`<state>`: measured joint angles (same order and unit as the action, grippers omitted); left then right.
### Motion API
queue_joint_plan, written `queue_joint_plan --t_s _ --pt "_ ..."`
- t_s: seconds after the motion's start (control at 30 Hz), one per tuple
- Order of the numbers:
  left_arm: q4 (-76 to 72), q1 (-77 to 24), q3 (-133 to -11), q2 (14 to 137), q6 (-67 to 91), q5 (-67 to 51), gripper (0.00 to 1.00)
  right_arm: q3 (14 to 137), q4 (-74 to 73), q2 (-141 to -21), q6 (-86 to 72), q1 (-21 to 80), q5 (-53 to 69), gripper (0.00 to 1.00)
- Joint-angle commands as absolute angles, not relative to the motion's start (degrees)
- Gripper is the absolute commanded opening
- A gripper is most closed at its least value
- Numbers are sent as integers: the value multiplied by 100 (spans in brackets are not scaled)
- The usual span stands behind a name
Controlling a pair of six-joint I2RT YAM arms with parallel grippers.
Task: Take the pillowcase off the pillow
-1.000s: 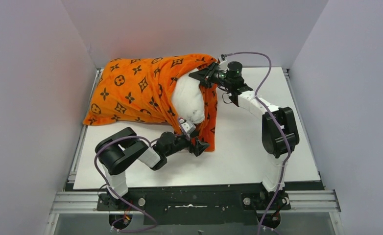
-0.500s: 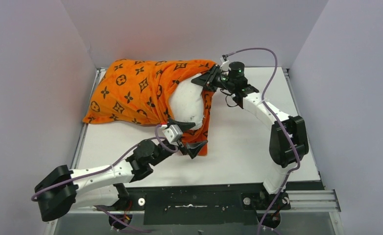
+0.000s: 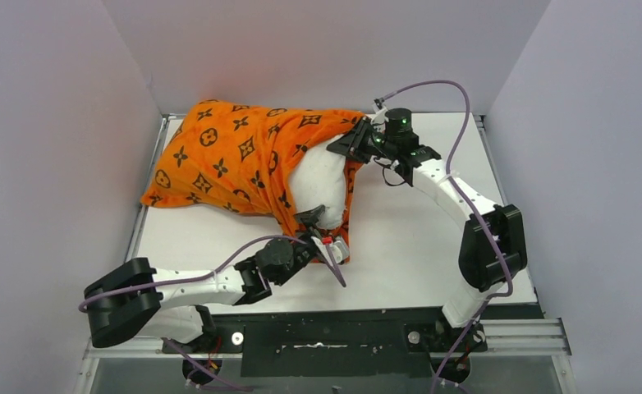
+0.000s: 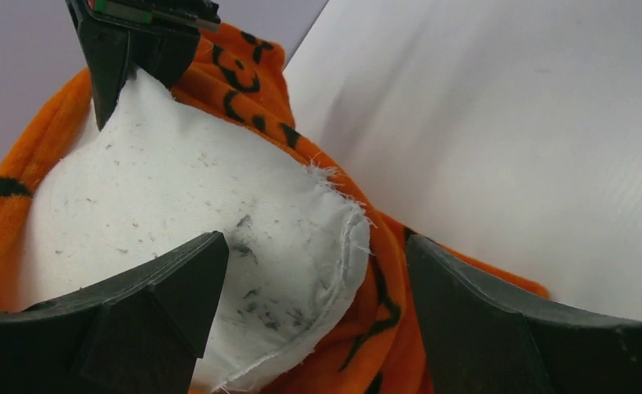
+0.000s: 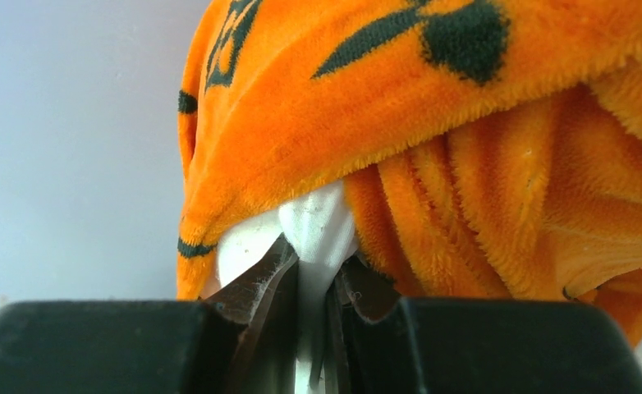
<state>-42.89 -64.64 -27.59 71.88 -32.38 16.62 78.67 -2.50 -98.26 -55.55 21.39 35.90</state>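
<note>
- Pillowcase is bunched over most of the pillow, whose right end is bared, at the table's back left.
- Right gripper is clamped on the pillow's far corner.
- Left gripper is spread around the near corner.

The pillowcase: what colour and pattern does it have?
The pillowcase is orange with black flower and circle motifs; clearest in top view.

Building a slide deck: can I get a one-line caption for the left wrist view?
Open left gripper flanks a frayed corner of the white pillow poking from the orange pillowcase.
</note>
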Motion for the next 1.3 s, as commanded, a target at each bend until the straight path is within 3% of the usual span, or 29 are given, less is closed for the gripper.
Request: queue_joint_plan --t_s 0.0,0.3,0.4,0.43,0.47,0.5,0.53,0.57,0.7,0.73,0.8,0.83,1.07,1.27 --pt "-5262 -6521 -2958 7457 -4410 2439 81 7942 222 -9088 -5373 2165 3717 0" --pt "-4888 -6237 -3292 7953 -4289 2574 83 7727 302 -8909 -5410 2159 3769 0" --pt "-5170 -6121 -3379 8134 -4317 2780 80 7723 317 -8872 -5416 2207 3788 0" --pt "-5182 -6056 -3423 8182 -4253 2760 73 7725 303 -8869 -5408 2230 3788 0" --pt "-5069 -5984 -3503 8203 -4160 2670 59 7730 277 -8850 -5398 2252 3788 0" --pt "-4902 -5907 -3599 8225 -4043 2561 41 7732 261 -8831 -5385 2272 3788 0" --pt "-4719 -5833 -3704 8252 -3939 2488 12 7731 236 -8806 -5364 2296 3780 0" --pt "-4571 -5769 -3820 8271 -3818 2509 0 7734 203 -8774 -5343 2314 3772 0" --pt "-4477 -5757 -3881 8020 -3668 2441 0 7789 -127 -8670 -4995 2336 3767 0" --pt "-4397 -5750 -3853 7828 -3534 2266 0 7858 -384 -8659 -4755 2317 3703 21" --pt "-4146 -5633 -3808 7281 -3138 1929 0 8033 -1156 -8569 -4166 2306 3171 81" --pt "-3957 -5524 -3802 6999 -2885 1841 0 8108 -1540 -8490 -3849 2328 2803 97" --pt "-2723 -4945 -3942 5290 -2004 2435 0 7725 -2065 -7501 -2645 2356 1000 100" --pt "-2414 -4904 -3985 4609 -1739 2518 0 7195 -1379 -7470 -1918 2345 1521 98"
